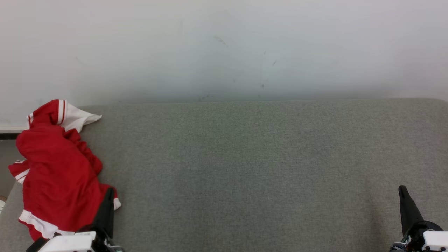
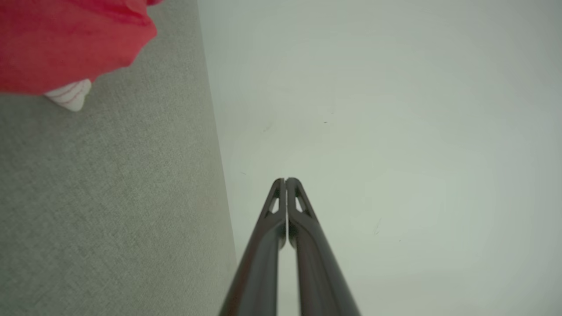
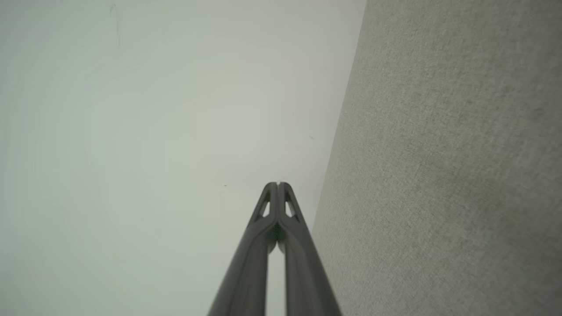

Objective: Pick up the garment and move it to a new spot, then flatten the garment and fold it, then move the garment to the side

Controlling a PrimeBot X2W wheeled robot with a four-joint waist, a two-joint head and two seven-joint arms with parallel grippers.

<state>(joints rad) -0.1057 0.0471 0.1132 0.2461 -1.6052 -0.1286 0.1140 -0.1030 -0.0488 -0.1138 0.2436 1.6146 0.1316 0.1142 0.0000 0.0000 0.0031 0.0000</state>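
A crumpled red garment [image 1: 56,168] with white trim lies in a heap at the left end of the grey fabric surface [image 1: 245,168], partly hanging over its left edge. In the left wrist view a corner of the garment [image 2: 66,44] shows at the upper left. My left gripper [image 1: 110,191] stands at the lower left, its dark fingers in front of the garment's lower right edge, shut with nothing between them [image 2: 285,180]. At the lower right my right gripper [image 1: 402,189] points up over bare fabric, shut and empty [image 3: 277,184].
A pale wall [image 1: 224,45] rises directly behind the grey surface, along its whole far edge. A strip of floor and a baseboard [image 1: 8,131] show past the surface's left end. The grey fabric stretches bare from the garment to the right gripper.
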